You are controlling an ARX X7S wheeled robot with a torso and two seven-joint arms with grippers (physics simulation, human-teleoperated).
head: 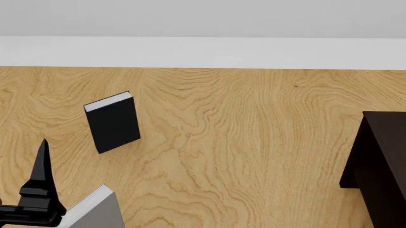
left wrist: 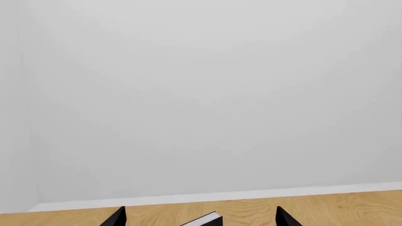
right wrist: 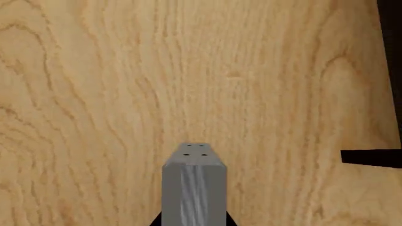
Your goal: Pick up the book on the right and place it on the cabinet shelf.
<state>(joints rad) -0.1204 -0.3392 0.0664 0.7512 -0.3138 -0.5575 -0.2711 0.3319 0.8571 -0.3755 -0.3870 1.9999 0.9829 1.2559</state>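
Observation:
My right gripper [right wrist: 191, 221] is shut on a thick grey book [right wrist: 193, 188] with small dark dots on its far end, held above the wooden floor. It does not show in the head view. A plain light-grey book [head: 95, 212] with a whitish edge pokes in at the head view's bottom left, right beside my left arm's finger [head: 43, 164]. I cannot tell whether it lies on the floor. My left gripper [left wrist: 201, 215] is open and holds nothing. The very dark cabinet [head: 381, 161] stands at the right; its dark edge [right wrist: 370, 157] also shows beside the held book.
A black book [head: 114, 121] with white page edges stands upright on the floor at the left, also ahead of the left gripper as the black book [left wrist: 207, 219]. A white skirting board [head: 203, 52] and wall bound the far side. Wooden floor [head: 254, 142] spans the middle.

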